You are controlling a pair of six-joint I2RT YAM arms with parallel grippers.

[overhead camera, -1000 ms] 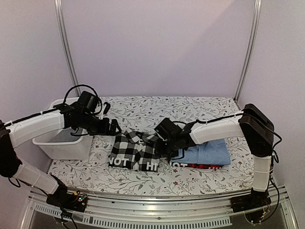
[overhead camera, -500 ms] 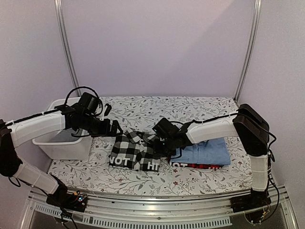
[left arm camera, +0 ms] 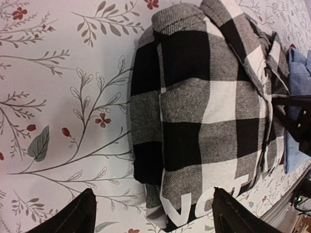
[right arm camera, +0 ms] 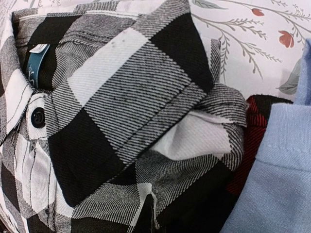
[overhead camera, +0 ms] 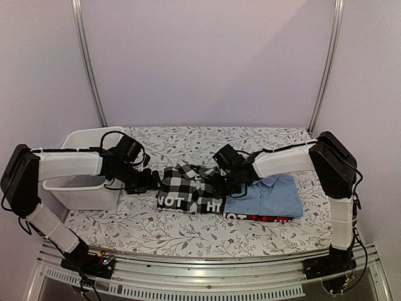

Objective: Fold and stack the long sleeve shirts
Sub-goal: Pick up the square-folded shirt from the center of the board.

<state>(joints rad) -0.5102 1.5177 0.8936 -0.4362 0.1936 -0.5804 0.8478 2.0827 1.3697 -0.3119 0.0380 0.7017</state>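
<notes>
The black-and-white checked shirt (overhead camera: 188,191) lies folded at the table's middle, its white lettering on the near edge. Its right side touches the light blue shirt (overhead camera: 268,195), which lies folded on the red-and-black shirt (overhead camera: 263,218). My left gripper (overhead camera: 150,182) is open at the checked shirt's left edge. In the left wrist view (left arm camera: 155,217) its fingers (left arm camera: 77,216) stand wide apart on either side of the lettered corner of the shirt (left arm camera: 209,111). My right gripper (overhead camera: 220,180) is sunk in the shirt's right edge. In the right wrist view (right arm camera: 158,221) it looks shut on checked cloth (right arm camera: 121,97).
A white plastic tub (overhead camera: 88,133) stands at the left, behind my left arm. The flowered tablecloth (overhead camera: 188,147) covers the table. Metal posts rise at the back corners. The blue shirt (right arm camera: 272,184) and red-and-black cloth (right arm camera: 252,136) lie right beside my right gripper.
The checked shirt has slid to the right and a little farther back, up against the blue shirt. My left arm has come down toward the table. My right gripper has drawn back to the right.
</notes>
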